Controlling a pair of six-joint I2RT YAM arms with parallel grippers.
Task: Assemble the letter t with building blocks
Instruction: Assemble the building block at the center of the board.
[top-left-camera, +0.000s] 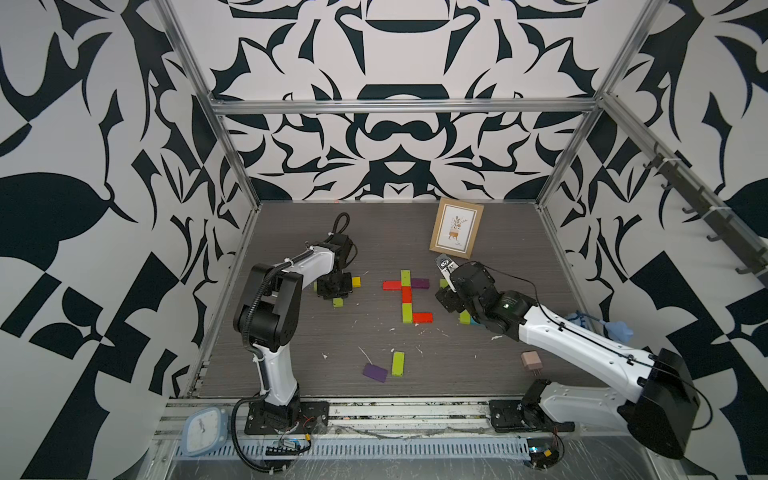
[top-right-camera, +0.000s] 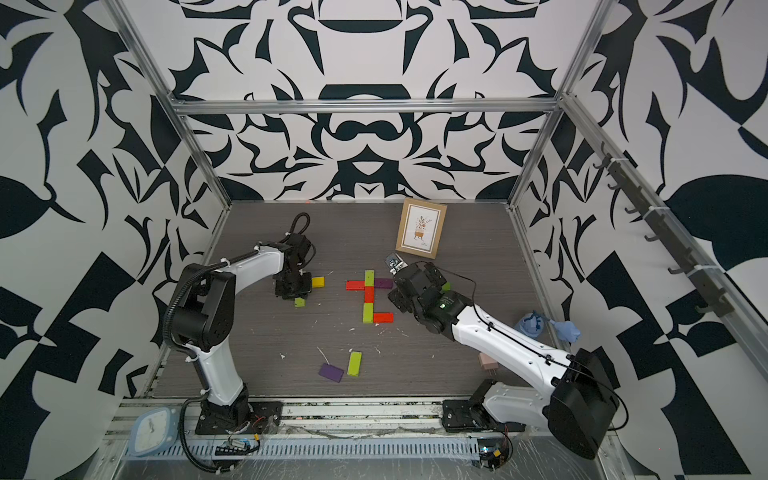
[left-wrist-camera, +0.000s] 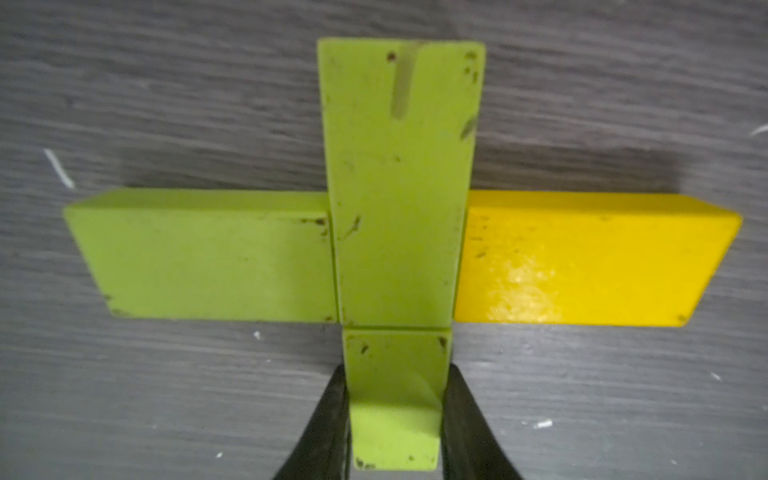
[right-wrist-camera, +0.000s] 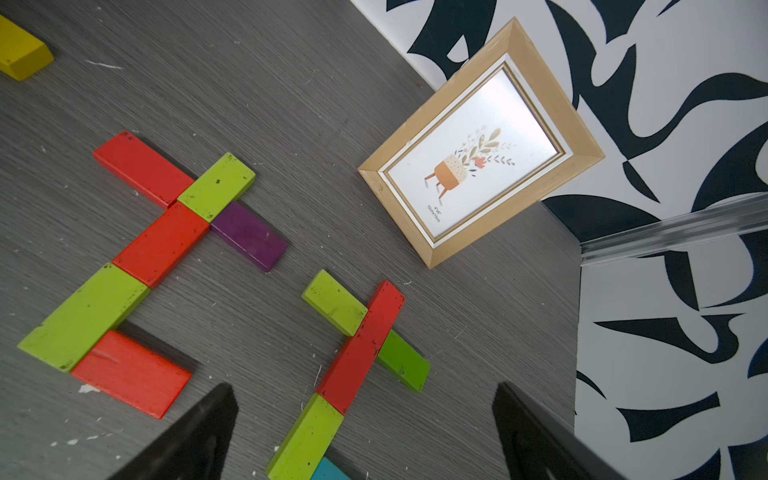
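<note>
Size print in the picture frame (right-wrist-camera: 544, 91)
Its white insert card (right-wrist-camera: 469, 195) carries small print reading 4"x6" and 10cm x 15cm.

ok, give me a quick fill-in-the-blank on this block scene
The held block in the left tool is ____.
The right tool stands ____.
The foot block of the middle t is ____.
Missing words: green; open; red.

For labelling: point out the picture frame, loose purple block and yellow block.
picture frame (top-left-camera: 456, 228), in a top view, print centre.
loose purple block (top-left-camera: 375, 372), in a top view, top face.
yellow block (left-wrist-camera: 582, 266), left wrist view, broad face.
</note>
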